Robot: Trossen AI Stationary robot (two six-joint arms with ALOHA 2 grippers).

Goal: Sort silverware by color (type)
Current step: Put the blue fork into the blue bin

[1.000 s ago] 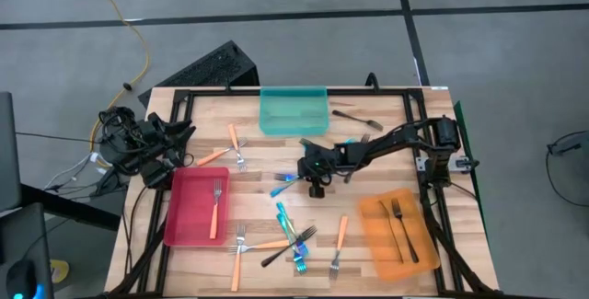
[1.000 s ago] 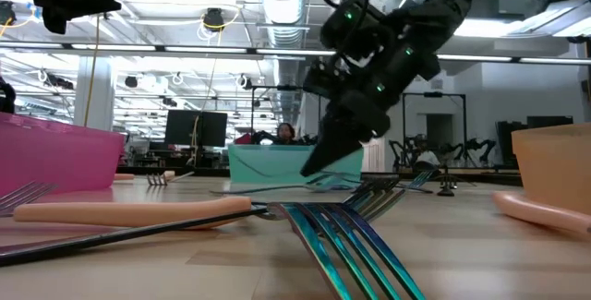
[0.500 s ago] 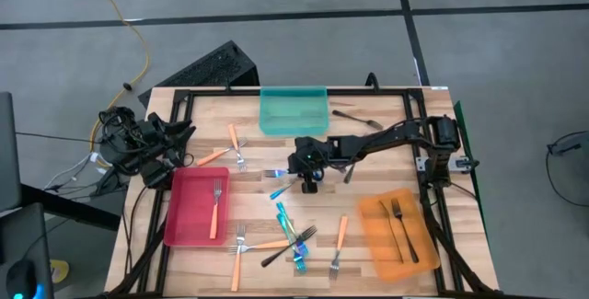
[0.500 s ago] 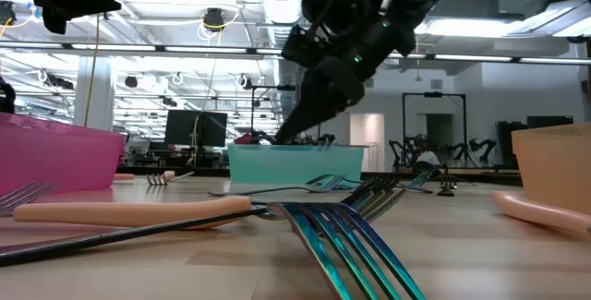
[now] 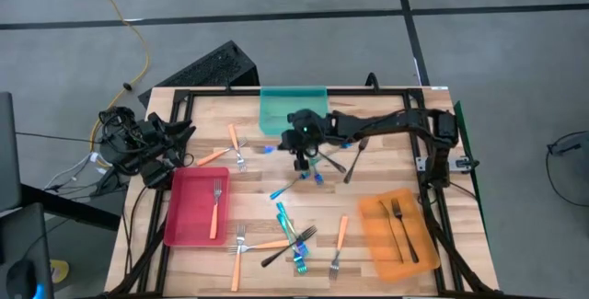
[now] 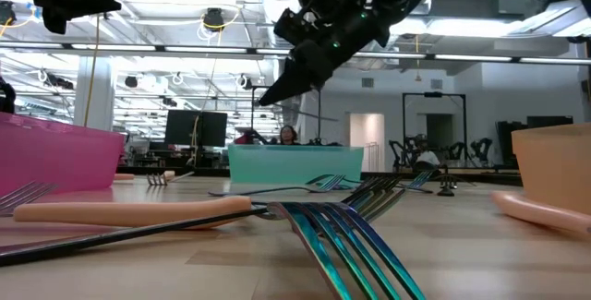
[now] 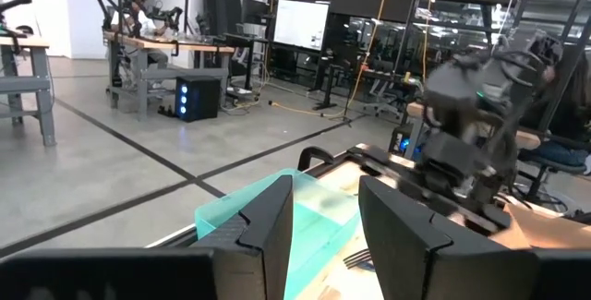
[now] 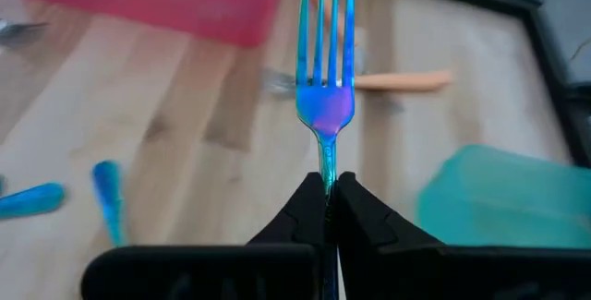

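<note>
My right gripper (image 5: 293,148) hangs above the table's middle, just in front of the teal tray (image 5: 294,110), shut on a blue fork (image 8: 324,106) whose tines point ahead of the fingers. My left gripper (image 7: 323,245) waits open at the table's left edge, touching nothing. More silverware lies on the wood. A mixed heap of blue, orange and dark forks (image 5: 290,235) is near the front, and two blue pieces (image 5: 276,193) (image 5: 317,178) lie below the raised gripper. One orange fork (image 5: 215,209) rests in the red tray (image 5: 184,216), and two dark forks (image 5: 401,225) in the orange tray (image 5: 373,235). My right gripper pinches the blue fork at its neck (image 8: 326,166), just behind the tines, between the two fingertips. The fingers run along the fork and slant down toward the table's left. The fork is lifted clear, tines sticking out forward, and the gripper hides its handle.
Orange forks lie near the left rail (image 5: 235,147) and at the front (image 5: 339,244). A dark fork (image 5: 354,115) lies right of the teal tray. Black frame rails (image 5: 419,143) border the table. Bare wood shows between the red tray and the gripper.
My right gripper has risen from the tabletop and swung toward the far edge and the teal tray, rolling a little, still shut. The blue fork has come up with it, lifted clear of the wood. The other blue pieces stayed where they lay.
</note>
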